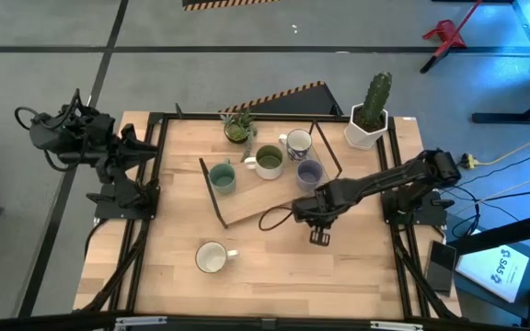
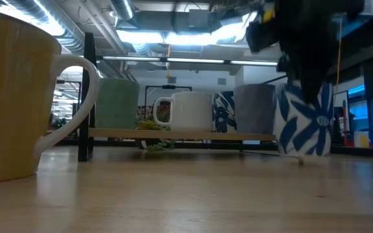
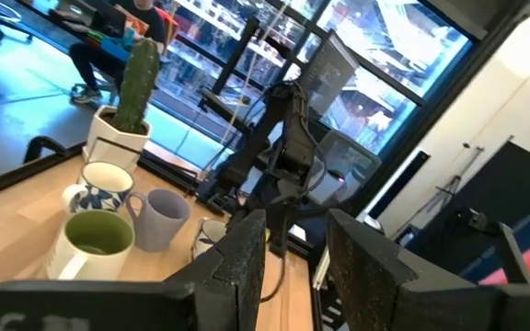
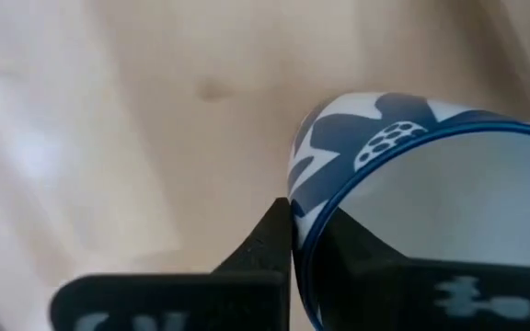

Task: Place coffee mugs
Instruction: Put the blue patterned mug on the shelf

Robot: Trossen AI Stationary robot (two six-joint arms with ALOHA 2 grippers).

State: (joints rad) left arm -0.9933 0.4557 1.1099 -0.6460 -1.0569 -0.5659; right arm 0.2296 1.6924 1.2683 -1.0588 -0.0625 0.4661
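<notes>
My right gripper (image 1: pixel 320 228) reaches in from the right to the middle of the table, just in front of the wooden board (image 1: pixel 247 207), and is shut on a white mug with a dark blue pattern (image 2: pixel 306 123). From above, the gripper hides that mug. On the board stand a teal mug (image 1: pixel 222 176), an olive-green mug (image 1: pixel 268 162), a second patterned mug (image 1: pixel 297 144) and a lavender mug (image 1: pixel 309 172). A mustard-yellow mug with a white inside and handle stands on its base on the bare table nearer the front. My left gripper (image 3: pixel 293 267) waits open at the table's left edge. My right gripper pinches the patterned mug's rim (image 4: pixel 304 244), one finger outside the wall (image 4: pixel 270 234) and one inside (image 4: pixel 343 244). The fingers come from above, pointing down. The mug hangs upright; whether its base (image 2: pixel 301 155) touches the table I cannot tell.
A white cactus pot (image 1: pixel 369 115) stands at the far right corner and a small green plant (image 1: pixel 239 127) behind the board. Black frame rails (image 1: pixel 155 184) run along both sides. A phone (image 1: pixel 440 264) lies by the right edge. Bare wood lies near the mustard-yellow mug.
</notes>
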